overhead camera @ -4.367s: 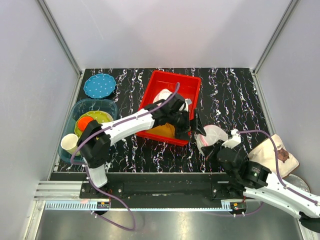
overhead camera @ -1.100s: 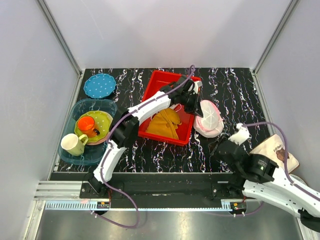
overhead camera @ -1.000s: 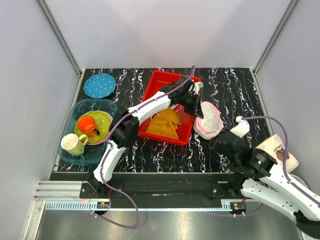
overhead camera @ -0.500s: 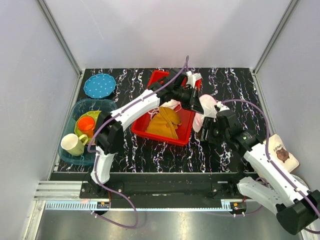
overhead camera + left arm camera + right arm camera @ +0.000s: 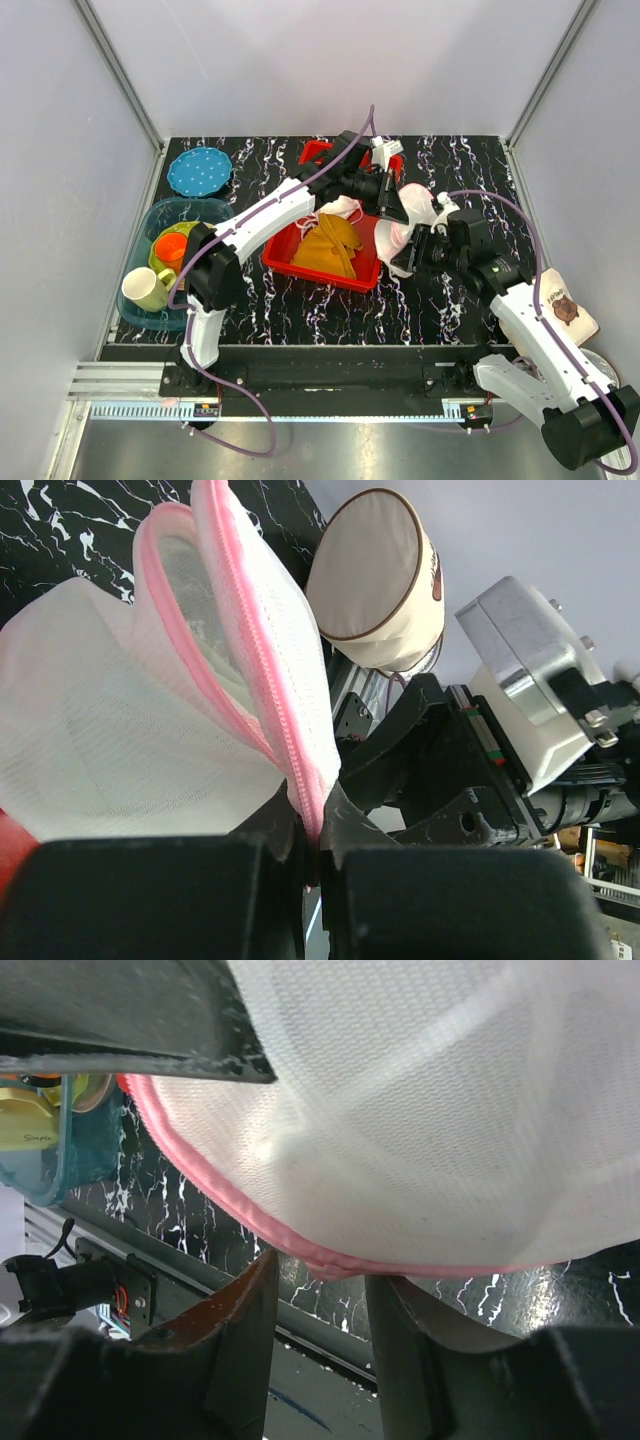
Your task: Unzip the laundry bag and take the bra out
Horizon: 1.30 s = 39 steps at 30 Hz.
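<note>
Left gripper (image 5: 310, 835) pinches the pink zipper edge of the bag (image 5: 150, 730), holding it up just right of the red bin (image 5: 320, 272). Right gripper (image 5: 318, 1300) sits under the bag with its fingers (image 5: 240, 1330) spread. The pink rim dips at the gap between the tips; contact unclear. Mustard cloth (image 5: 325, 245) lies in the bin. Cream pouch (image 5: 560, 310) far right, well apart.

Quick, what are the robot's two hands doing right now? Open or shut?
Left gripper: closed, fingers pinching the pink zipper edge of the laundry bag.
Right gripper: open, fingers spread at the bag's pink edge, not gripping it.
</note>
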{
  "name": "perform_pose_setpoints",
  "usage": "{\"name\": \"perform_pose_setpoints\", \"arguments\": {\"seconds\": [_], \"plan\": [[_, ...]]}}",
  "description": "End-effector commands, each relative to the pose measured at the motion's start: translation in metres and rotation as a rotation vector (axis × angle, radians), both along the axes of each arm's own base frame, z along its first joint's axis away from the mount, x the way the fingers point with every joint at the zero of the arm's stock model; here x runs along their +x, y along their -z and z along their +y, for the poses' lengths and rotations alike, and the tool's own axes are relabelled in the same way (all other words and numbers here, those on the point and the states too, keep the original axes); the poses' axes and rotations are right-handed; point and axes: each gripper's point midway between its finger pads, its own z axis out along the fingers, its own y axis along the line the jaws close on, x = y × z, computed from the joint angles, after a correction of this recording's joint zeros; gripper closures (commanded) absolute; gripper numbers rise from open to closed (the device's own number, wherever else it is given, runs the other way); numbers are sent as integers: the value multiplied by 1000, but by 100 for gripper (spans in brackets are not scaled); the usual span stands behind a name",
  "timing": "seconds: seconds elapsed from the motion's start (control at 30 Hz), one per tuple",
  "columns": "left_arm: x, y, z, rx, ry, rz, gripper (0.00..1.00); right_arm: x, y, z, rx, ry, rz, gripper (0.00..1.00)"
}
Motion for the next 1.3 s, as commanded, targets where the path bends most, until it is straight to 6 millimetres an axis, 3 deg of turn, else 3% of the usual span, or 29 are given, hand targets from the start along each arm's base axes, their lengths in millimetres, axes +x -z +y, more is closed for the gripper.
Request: {"name": "perform_pose_setpoints", "arguments": {"seconds": [0.0, 0.37, 0.47, 0.5, 0.57, 0.63, 0.77, 0.87, 1.03, 1.27], "plan": [[-2, -25, -3, -75, 30, -39, 100, 10, -31, 8, 46, -30, -94, 54], [-2, -21, -4, -75, 34, -24, 100, 16, -29, -10, -12, 65, -116, 66], [-3, -21, -4, -75, 34, -26, 100, 19, -30, -16, -29, 102, -134, 75], [-2, -20, -4, -71, 33, -24, 100, 19, -30, -18, -35, 114, -138, 87], [-1, -18, -4, -68, 27, -24, 100, 18, -28, -28, -62, 157, -143, 100], [0, -19, -5, -72, 24, -24, 100, 14, -25, -36, -93, 179, -146, 100], [4, -20, -8, -81, 23, -26, 100, -7, 5, -52, -163, 210, -47, 100], [7, -15, -8, -79, 30, -13, 100, -10, 4, -50, -132, 227, -26, 100], [24, -29, 5, -106, -3, -34, 100, -15, 29, -47, -128, 249, 83, 100], [50, -51, 32, -137, -52, -75, 100, -17, 40, -54, -142, 295, 103, 100]]}}
